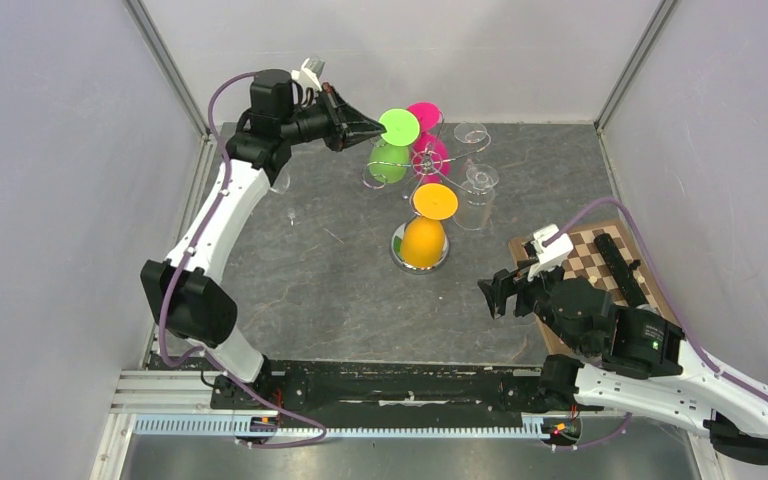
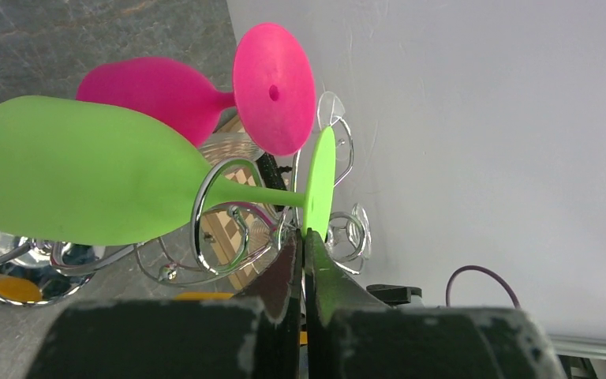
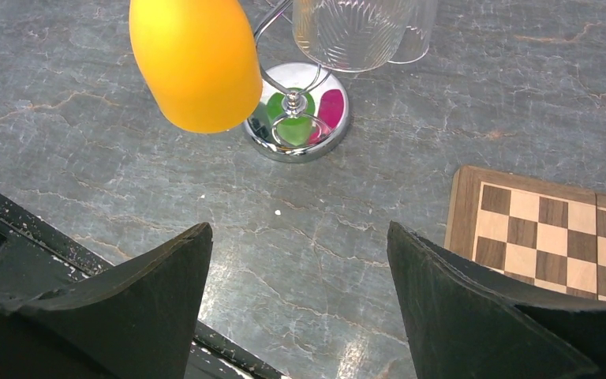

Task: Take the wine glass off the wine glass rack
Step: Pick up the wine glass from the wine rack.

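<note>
Currently left gripper (image 2: 304, 249) clamps the foot of the green wine glass (image 2: 87, 170), not yet off the rack (image 2: 196, 209), lift-off remains; right gripper (image 3: 298, 233) wide apart near the rack.

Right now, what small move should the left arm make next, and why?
Probably slide the green wine glass outward off the rack: the left gripper is shut on its foot, but the stem sits inside a chrome scroll.

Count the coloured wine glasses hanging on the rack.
3. The green glass hangs at the left of the rack, its foot pinched by the left tool. The pink glass is at the back and the orange glass nearest the arms. None looks hidden.
</note>
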Tool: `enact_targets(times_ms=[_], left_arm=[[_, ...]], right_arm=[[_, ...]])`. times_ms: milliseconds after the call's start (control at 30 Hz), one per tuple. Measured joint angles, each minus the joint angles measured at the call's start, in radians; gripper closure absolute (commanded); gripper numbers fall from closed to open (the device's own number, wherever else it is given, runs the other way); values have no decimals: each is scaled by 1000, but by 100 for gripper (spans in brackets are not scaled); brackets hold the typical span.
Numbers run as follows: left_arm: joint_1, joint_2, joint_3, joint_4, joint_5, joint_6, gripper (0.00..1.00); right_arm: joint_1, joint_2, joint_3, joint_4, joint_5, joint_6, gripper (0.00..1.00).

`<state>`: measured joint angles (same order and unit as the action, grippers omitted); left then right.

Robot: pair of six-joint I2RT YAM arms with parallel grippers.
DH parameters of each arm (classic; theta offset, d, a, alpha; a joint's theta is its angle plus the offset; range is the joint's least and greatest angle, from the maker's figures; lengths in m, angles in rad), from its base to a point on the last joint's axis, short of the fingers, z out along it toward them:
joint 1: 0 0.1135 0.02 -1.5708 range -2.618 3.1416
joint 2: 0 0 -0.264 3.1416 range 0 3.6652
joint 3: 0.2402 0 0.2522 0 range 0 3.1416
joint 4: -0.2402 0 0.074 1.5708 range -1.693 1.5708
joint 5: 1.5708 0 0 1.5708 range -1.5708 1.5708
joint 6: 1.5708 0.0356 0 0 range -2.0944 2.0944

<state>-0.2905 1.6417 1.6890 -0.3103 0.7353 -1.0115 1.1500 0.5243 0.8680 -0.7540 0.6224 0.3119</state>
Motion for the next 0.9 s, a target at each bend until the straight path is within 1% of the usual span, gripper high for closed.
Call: enact_targets(times_ms=[233, 400, 600, 900], left_arm=[[0, -76, -52, -65, -1, 60, 98], [0, -136, -60, -124, -15, 107, 98], [5, -175, -60, -198, -60, 166, 98], [36, -240, -60, -309, -168, 245, 98]], right_arm=[[0, 0, -2, 1, -3, 7, 17], [0, 0, -2, 2, -16, 18, 17], [0, 0, -2, 2, -29, 37, 17], [0, 21, -2, 4, -43, 40, 16]])
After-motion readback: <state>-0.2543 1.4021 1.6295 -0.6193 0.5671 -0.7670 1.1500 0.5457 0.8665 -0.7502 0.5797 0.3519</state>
